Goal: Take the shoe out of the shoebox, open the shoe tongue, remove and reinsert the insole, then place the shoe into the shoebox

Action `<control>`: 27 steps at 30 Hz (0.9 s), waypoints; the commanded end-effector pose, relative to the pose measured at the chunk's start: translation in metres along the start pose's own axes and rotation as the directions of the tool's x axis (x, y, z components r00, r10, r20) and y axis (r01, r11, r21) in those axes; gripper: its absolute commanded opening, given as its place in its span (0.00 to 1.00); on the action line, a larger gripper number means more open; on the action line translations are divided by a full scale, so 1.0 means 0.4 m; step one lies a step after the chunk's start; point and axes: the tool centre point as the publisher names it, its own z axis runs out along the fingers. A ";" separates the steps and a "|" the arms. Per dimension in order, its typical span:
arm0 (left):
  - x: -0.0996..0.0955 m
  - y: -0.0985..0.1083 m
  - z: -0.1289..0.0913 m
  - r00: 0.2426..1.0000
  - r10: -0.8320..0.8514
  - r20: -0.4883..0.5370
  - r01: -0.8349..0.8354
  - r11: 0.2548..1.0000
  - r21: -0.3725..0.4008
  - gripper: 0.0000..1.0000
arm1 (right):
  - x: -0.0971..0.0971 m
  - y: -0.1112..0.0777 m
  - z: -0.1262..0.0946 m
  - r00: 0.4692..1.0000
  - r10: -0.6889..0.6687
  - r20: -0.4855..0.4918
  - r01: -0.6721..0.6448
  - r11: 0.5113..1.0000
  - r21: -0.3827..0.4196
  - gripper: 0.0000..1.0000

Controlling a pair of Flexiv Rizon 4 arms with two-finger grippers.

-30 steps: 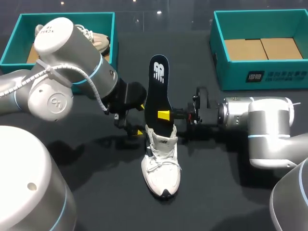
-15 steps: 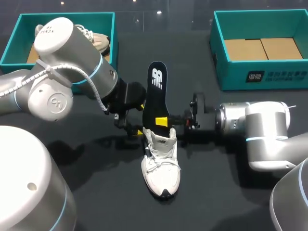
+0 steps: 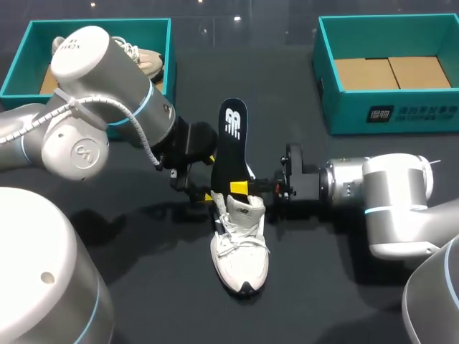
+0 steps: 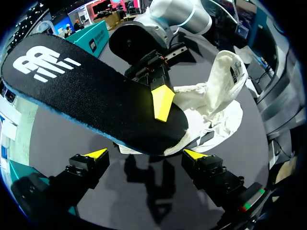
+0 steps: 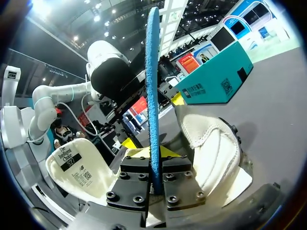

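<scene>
dark matte table (image 3: 158, 287), white lace-up sneaker (image 3: 240, 247) at centre; right gripper (image 3: 237, 188) pinches black foam insole (image 3: 231, 143); left gripper (image 4: 146, 154) spread wide; teal cardboard shoebox (image 3: 344, 115) upper right.

Left gripper (image 4: 145, 155) fingers spread wide, holding nothing. Just ahead, right gripper (image 4: 162, 102) pinches black insole (image 4: 91, 93), its end at white shoe (image 4: 217, 103).

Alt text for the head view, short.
The right claw pinches a black insole upright, its lower end at the opening of a white sneaker mid-table. The open left claw sits beside the sneaker's heel.
</scene>
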 end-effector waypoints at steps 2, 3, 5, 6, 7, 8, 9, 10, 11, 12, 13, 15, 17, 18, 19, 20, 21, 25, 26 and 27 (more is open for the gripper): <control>0.000 0.000 0.002 1.000 0.000 0.000 0.000 1.000 -0.002 1.00 | 0.003 -0.020 0.005 1.000 -0.017 -0.015 0.017 1.000 -0.001 0.00; 0.000 0.000 0.002 1.000 0.000 0.000 0.000 1.000 -0.002 1.00 | 0.005 -0.016 0.006 1.000 -0.020 -0.016 0.020 1.000 0.000 0.00; 0.000 0.000 0.002 1.000 0.000 0.000 0.000 1.000 -0.002 1.00 | 0.006 -0.009 0.006 0.999 -0.030 -0.022 0.030 1.000 0.004 0.15; 0.000 0.000 0.002 1.000 0.000 0.000 0.000 1.000 -0.002 1.00 | 0.007 -0.005 0.007 0.999 -0.033 -0.020 0.034 0.999 0.008 0.17; 0.000 0.000 0.002 1.000 0.000 0.000 0.000 1.000 -0.002 1.00 | 0.007 -0.001 0.007 0.999 -0.037 -0.020 0.038 0.999 0.011 0.18; 0.000 0.000 0.002 1.000 0.000 0.000 0.000 1.000 -0.002 1.00 | 0.008 0.002 0.008 0.999 -0.043 -0.022 0.043 0.999 0.015 0.20; 0.000 0.000 0.002 1.000 0.000 0.000 0.000 1.000 -0.002 1.00 | 0.008 0.006 0.008 0.999 -0.046 -0.020 0.047 0.999 0.019 0.22; 0.000 0.000 0.002 1.000 0.000 0.000 0.000 1.000 -0.002 1.00 | 0.009 0.010 0.009 0.998 -0.051 -0.021 0.051 0.998 0.022 0.23; 0.000 0.000 0.002 1.000 0.000 0.000 0.000 1.000 -0.002 1.00 | 0.009 0.015 0.009 0.998 -0.056 -0.022 0.056 0.998 0.027 0.24; 0.000 0.000 0.002 1.000 0.000 0.000 0.000 1.000 -0.002 1.00 | 0.009 0.019 0.010 0.998 -0.059 -0.021 0.060 0.998 0.032 0.23; 0.000 0.000 0.002 1.000 0.000 0.000 0.000 1.000 -0.002 1.00 | 0.009 0.023 0.010 0.998 -0.063 -0.021 0.064 0.997 0.036 0.23; 0.000 0.000 0.002 1.000 0.000 0.000 0.000 1.000 -0.002 1.00 | 0.011 0.032 0.011 0.997 -0.073 -0.021 0.074 0.996 0.047 0.23; 0.000 0.000 0.002 1.000 0.000 0.000 0.000 1.000 -0.002 1.00 | 0.013 0.040 0.012 0.997 -0.079 -0.020 0.080 0.995 0.054 0.23; 0.000 0.000 0.002 1.000 0.000 0.000 0.000 1.000 -0.002 1.00 | 0.014 0.044 0.012 0.996 -0.084 -0.020 0.085 0.995 0.060 0.23; 0.000 0.000 0.002 1.000 0.000 0.000 0.000 1.000 -0.002 1.00 | 0.015 0.046 0.013 0.996 -0.087 -0.018 0.088 0.994 0.065 0.24; 0.000 0.000 0.002 1.000 0.000 0.000 0.000 1.000 -0.002 1.00 | 0.016 0.049 0.012 0.996 -0.090 -0.018 0.091 0.994 0.066 0.24; 0.000 0.000 0.002 1.000 0.000 0.000 0.000 1.000 -0.002 1.00 | 0.016 0.052 0.012 0.995 -0.093 -0.018 0.094 0.993 0.072 0.24; 0.000 0.000 0.002 1.000 0.000 0.000 0.000 1.000 -0.002 1.00 | 0.018 0.061 0.010 0.995 -0.099 -0.013 0.100 0.992 0.081 0.25; 0.000 0.000 0.002 1.000 0.000 0.000 0.000 1.000 -0.002 1.00 | 0.018 0.064 0.009 0.995 -0.102 -0.013 0.103 0.991 0.084 0.26; 0.000 0.000 0.002 1.000 0.000 0.000 0.000 1.000 -0.002 1.00 | 0.020 0.068 0.008 0.994 -0.105 -0.012 0.105 0.991 0.087 0.26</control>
